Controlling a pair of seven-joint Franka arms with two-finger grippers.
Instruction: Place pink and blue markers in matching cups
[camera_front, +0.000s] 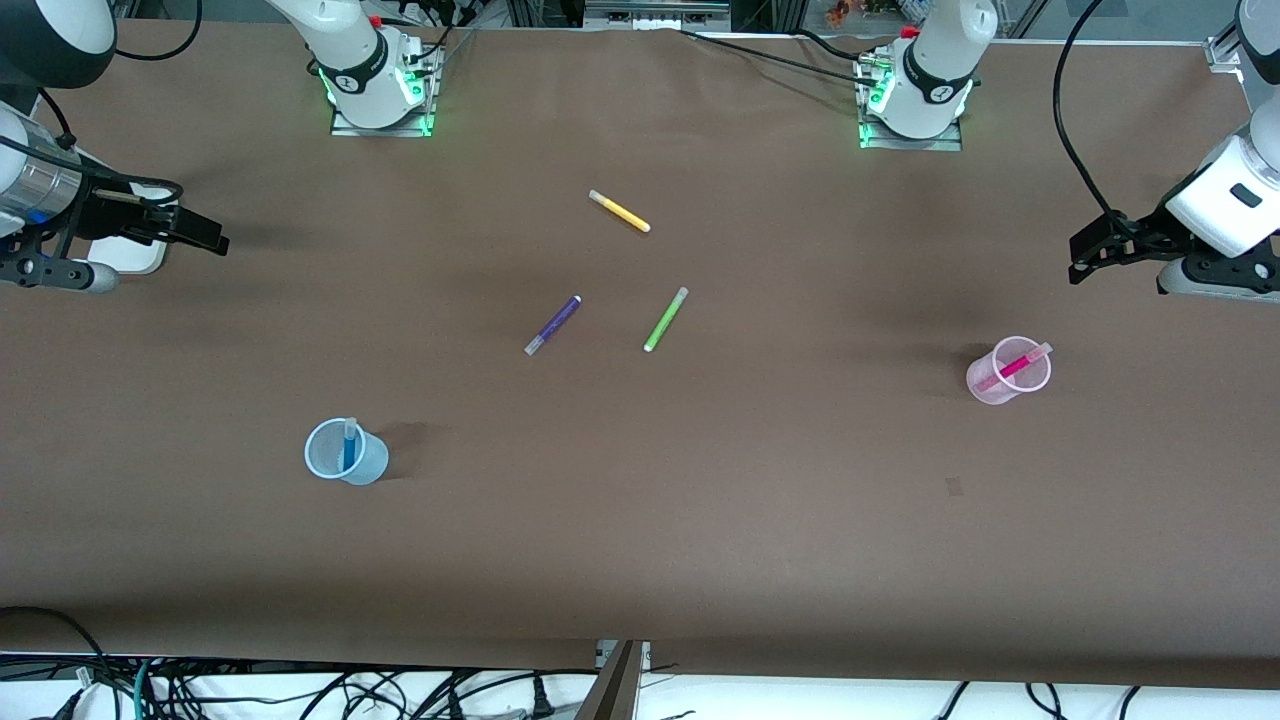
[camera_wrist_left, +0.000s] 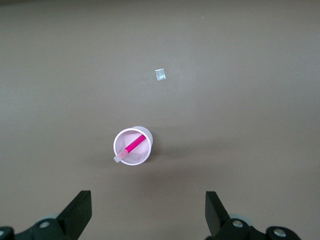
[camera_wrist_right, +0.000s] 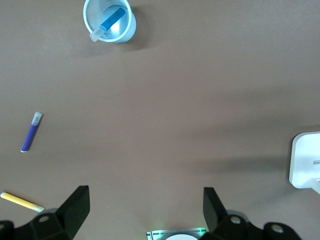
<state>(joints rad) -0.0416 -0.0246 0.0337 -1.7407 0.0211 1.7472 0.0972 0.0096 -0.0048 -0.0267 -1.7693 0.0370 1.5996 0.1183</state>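
Front view: brown table (camera_front: 640, 560), cables (camera_front: 300, 690) under its near edge.

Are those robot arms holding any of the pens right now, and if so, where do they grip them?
Nothing is held. The left end effector and right end effector are both open and empty at the table's ends. The pink marker and blue marker already stand in cups.

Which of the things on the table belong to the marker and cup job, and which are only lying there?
Belong to the job:
pink marker, standing in the pink cup
blue marker, standing in the blue cup

Only lying there:
purple marker
green marker
yellow marker
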